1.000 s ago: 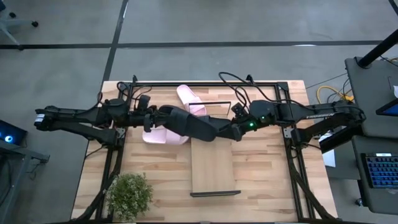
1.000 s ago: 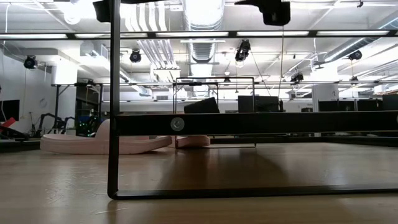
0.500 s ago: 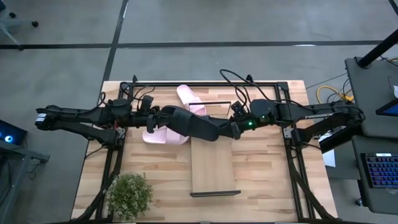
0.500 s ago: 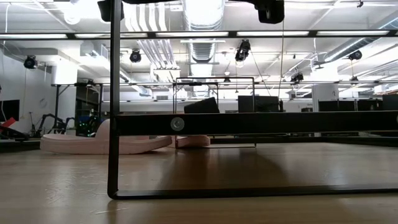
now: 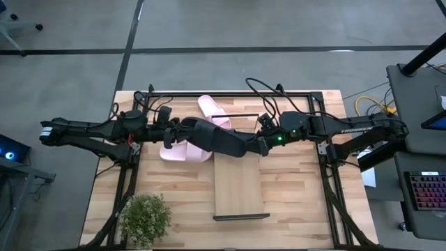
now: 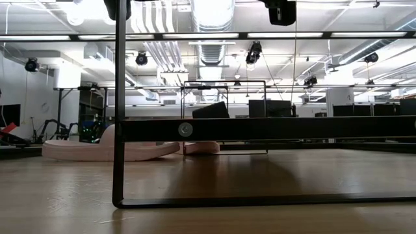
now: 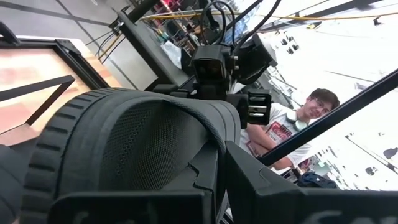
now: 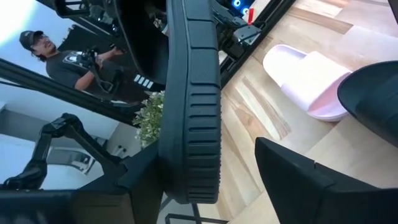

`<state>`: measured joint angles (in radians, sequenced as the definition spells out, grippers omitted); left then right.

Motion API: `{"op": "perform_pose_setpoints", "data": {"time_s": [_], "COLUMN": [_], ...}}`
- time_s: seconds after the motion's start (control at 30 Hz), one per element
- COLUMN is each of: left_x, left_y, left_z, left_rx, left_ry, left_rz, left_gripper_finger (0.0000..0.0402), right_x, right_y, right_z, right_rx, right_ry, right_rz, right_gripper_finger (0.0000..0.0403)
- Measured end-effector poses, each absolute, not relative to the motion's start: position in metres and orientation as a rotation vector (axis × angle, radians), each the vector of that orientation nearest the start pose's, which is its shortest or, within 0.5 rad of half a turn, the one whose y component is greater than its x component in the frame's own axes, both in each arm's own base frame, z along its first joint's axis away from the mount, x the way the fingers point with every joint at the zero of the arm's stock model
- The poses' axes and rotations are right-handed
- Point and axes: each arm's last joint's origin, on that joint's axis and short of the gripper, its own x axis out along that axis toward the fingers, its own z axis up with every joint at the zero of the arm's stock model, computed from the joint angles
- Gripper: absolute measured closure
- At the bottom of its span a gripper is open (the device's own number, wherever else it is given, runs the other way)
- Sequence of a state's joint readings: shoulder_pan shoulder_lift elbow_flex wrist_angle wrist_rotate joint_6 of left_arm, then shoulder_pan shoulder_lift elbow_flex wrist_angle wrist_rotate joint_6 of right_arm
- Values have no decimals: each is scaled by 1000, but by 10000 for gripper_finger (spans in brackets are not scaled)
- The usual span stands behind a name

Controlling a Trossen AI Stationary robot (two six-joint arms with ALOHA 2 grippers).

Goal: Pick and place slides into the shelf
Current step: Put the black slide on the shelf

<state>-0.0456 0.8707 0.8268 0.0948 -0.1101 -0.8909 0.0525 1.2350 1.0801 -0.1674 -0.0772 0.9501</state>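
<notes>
**A:** so where's everything sitting right now?

**B:** Both arms meet over the middle of the table. One black slide (image 5: pixel 209 134) is held up between them above the far end of the shelf (image 5: pixel 239 187). The left gripper (image 5: pixel 175 131) is clamped on one end, fingers pinching it. The right gripper (image 5: pixel 259 144) is closing on the other end, sole edge between its fingers.

**A:** and the others?

**B:** One pink slide (image 5: pixel 212 110) lies flat at the far edge of the table, another pink slide (image 5: pixel 182 153) sits just under the left gripper. The shelf board is bare. There's a potted plant (image 5: pixel 145 217) in the near left corner.
</notes>
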Motion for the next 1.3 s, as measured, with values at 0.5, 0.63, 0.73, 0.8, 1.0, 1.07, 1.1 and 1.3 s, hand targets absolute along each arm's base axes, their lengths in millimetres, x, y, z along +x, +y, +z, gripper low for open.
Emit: {"op": "perform_pose_setpoints", "data": {"time_s": [0.5, 0.63, 0.73, 0.8, 1.0, 1.07, 1.1, 1.3], "left_x": [196, 196, 196, 196, 196, 196, 196, 196], "left_y": [-6, -6, -6, -6, -6, -6, -6, -6], "left_z": [358, 358, 359, 359, 358, 358, 358, 358], "left_rx": [-887, -887, -887, -887, -888, -888, -888, -906], "left_ry": [-75, -75, -75, -74, -71, -71, -71, -68], "left_rz": [43, 41, 40, 40, 41, 41, 41, 37], "left_gripper_finger": [401, 401, 401, 401, 387, 373, 365, 312], "right_x": [276, 276, 276, 276, 276, 276, 276, 275], "right_y": [15, 15, 15, 15, 15, 15, 15, 14], "right_z": [345, 345, 345, 345, 345, 345, 345, 342], "right_rx": [955, 955, 956, 955, 954, 954, 953, 964], "right_ry": [322, 320, 319, 318, 315, 314, 314, 333], "right_rz": [-82, -82, -82, -83, -89, -93, -95, -119], "right_gripper_finger": [339, 348, 348, 348, 350, 350, 350, 352]}}
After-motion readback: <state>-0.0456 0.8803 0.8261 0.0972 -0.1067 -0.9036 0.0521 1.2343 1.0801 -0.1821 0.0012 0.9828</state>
